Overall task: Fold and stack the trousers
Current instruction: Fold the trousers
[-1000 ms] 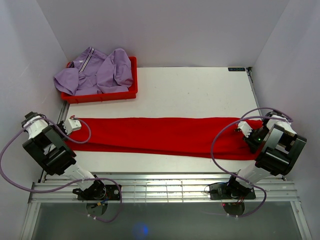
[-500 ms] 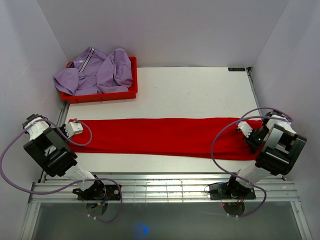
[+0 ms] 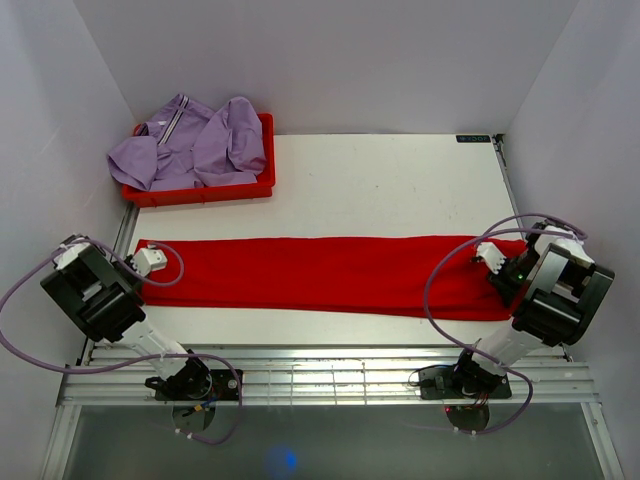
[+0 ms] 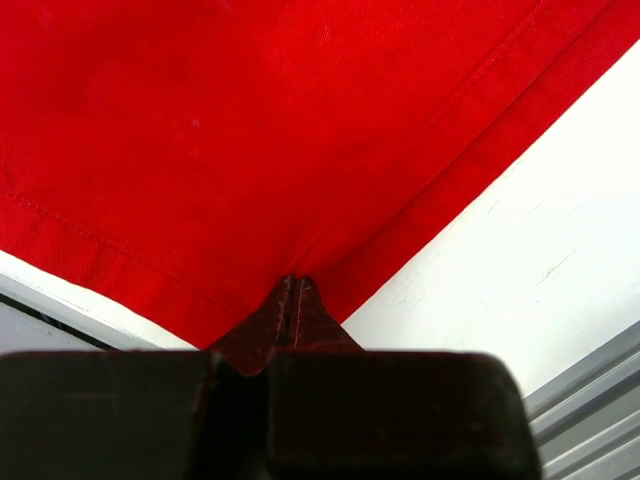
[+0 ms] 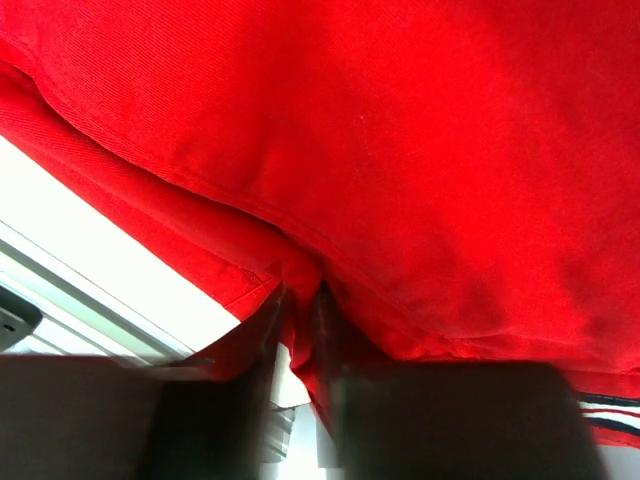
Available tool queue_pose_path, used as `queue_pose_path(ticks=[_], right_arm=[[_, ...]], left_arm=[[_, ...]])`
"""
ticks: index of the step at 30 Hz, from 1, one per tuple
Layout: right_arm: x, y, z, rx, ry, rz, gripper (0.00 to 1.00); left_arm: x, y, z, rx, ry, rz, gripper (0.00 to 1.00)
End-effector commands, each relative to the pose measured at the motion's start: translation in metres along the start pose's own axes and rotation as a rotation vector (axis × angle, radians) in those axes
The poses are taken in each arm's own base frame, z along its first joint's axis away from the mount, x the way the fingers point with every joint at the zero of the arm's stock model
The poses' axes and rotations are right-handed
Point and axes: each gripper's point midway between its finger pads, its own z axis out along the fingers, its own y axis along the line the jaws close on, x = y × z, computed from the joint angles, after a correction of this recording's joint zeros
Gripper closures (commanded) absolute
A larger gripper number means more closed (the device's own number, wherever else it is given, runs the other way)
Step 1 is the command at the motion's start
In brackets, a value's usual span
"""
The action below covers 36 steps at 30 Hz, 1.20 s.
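Observation:
The red trousers (image 3: pixel 320 272) lie folded lengthwise in a long flat band across the near part of the white table (image 3: pixel 380 180). My left gripper (image 3: pixel 150 260) is shut on the left end's near corner; in the left wrist view the jaws (image 4: pixel 293 287) pinch the hemmed corner of the red cloth (image 4: pixel 250 130). My right gripper (image 3: pixel 492 262) is shut on the right end, which shows a striped waistband edge (image 5: pixel 610 420). In the right wrist view its jaws (image 5: pixel 300 300) clamp a bunched fold of the red cloth (image 5: pixel 400 150).
A red bin (image 3: pixel 200 192) at the back left holds a crumpled lilac garment (image 3: pixel 190 145). Metal rails (image 3: pixel 320 375) run along the table's near edge. White walls close in on the left, right and back.
My left gripper has moved down and slightly nearer with the trouser end. The right gripper has stayed almost in place.

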Motion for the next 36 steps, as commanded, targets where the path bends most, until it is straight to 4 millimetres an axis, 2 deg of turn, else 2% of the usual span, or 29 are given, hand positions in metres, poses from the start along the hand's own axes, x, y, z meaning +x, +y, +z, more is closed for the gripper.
queue_pose_path(ticks=[1, 3, 4, 5, 6, 7, 8, 9, 10, 11, 13, 15, 17, 19, 20, 21, 23, 24, 25, 26, 27, 28, 29, 32, 33, 36], right_arm=[[0.012, -0.001, -0.004, -0.024, 0.047, -0.031, 0.60], [0.006, 0.002, -0.011, -0.035, 0.019, -0.039, 0.39], [0.003, 0.003, -0.018, -0.026, 0.008, -0.047, 0.12], [0.000, 0.011, -0.024, -0.047, -0.009, -0.061, 0.04], [-0.008, 0.007, -0.033, -0.027, -0.046, -0.071, 0.02], [-0.013, 0.007, -0.044, -0.004, -0.070, -0.079, 0.02], [-0.018, 0.014, -0.051, -0.025, -0.091, -0.080, 0.02], [-0.029, 0.005, -0.066, 0.012, -0.140, -0.085, 0.02], [-0.035, 0.004, -0.075, 0.019, -0.167, -0.081, 0.02], [-0.041, 0.010, -0.083, -0.008, -0.191, -0.052, 0.02], [-0.056, -0.007, -0.102, 0.048, -0.258, -0.009, 0.07], [-0.064, -0.016, -0.109, 0.062, -0.300, 0.070, 0.15], [-0.066, -0.028, -0.106, 0.043, -0.309, 0.148, 0.26], [-0.069, -0.041, -0.098, 0.029, -0.319, 0.260, 0.39], [-0.069, -0.044, -0.092, 0.026, -0.321, 0.290, 0.41], [-0.070, -0.052, -0.084, 0.043, -0.314, 0.324, 0.44], [-0.067, -0.045, -0.059, 0.028, -0.270, 0.346, 0.47], [-0.065, -0.043, -0.050, 0.044, -0.220, 0.325, 0.48], [-0.064, -0.048, -0.040, 0.082, -0.204, 0.320, 0.48], [-0.055, -0.032, -0.020, 0.049, -0.145, 0.322, 0.49], [-0.057, -0.027, -0.013, 0.051, -0.124, 0.301, 0.50], [-0.056, -0.026, -0.005, 0.065, -0.109, 0.295, 0.50], [-0.047, -0.010, 0.009, 0.033, -0.061, 0.292, 0.50], [-0.042, 0.004, 0.025, 0.035, -0.013, 0.245, 0.51], [-0.035, 0.016, 0.033, 0.022, 0.020, 0.236, 0.51], [-0.024, 0.029, 0.043, 0.025, 0.057, 0.204, 0.52]], left_arm=[[0.036, -0.011, 0.017, 0.041, 0.098, -0.026, 0.89], [0.026, -0.007, 0.010, 0.013, 0.054, -0.014, 0.74], [0.020, -0.010, 0.005, 0.024, 0.033, -0.016, 0.66], [0.015, -0.006, -0.001, 0.009, 0.017, -0.013, 0.51], [0.004, -0.007, -0.010, -0.001, -0.021, -0.005, 0.42], [-0.002, -0.006, -0.016, -0.013, -0.042, 0.000, 0.28], [-0.009, -0.003, -0.025, -0.031, -0.061, 0.010, 0.25], [-0.022, 0.000, -0.036, -0.067, -0.102, 0.024, 0.08], [-0.032, -0.006, -0.042, -0.056, -0.135, 0.019, 0.05], [-0.041, 0.000, -0.054, -0.081, -0.161, 0.024, 0.04], [-0.068, -0.004, -0.070, -0.092, -0.270, 0.002, 0.02], [-0.090, 0.005, -0.087, -0.128, -0.345, -0.018, 0.02], [-0.119, 0.002, -0.093, -0.106, -0.448, -0.079, 0.02], [-0.142, -0.001, -0.093, -0.075, -0.525, -0.176, 0.02], [-0.156, -0.005, -0.087, -0.038, -0.538, -0.191, 0.03], [-0.162, -0.007, -0.076, -0.022, -0.548, -0.218, 0.07], [-0.180, -0.020, -0.059, 0.058, -0.557, -0.312, 0.10], [-0.182, -0.016, -0.050, 0.046, -0.554, -0.321, 0.12], [-0.182, -0.026, -0.036, 0.079, -0.542, -0.367, 0.15], [-0.183, -0.031, -0.026, 0.104, -0.515, -0.445, 0.16], [-0.182, -0.025, -0.019, 0.082, -0.507, -0.456, 0.16], [-0.179, -0.032, -0.009, 0.100, -0.488, -0.490, 0.18], [-0.172, -0.033, 0.001, 0.111, -0.447, -0.557, 0.19], [-0.153, -0.033, 0.021, 0.114, -0.367, -0.619, 0.22], [-0.138, -0.031, 0.033, 0.101, -0.296, -0.660, 0.23], [-0.108, -0.033, 0.053, 0.089, -0.173, -0.702, 0.27]])
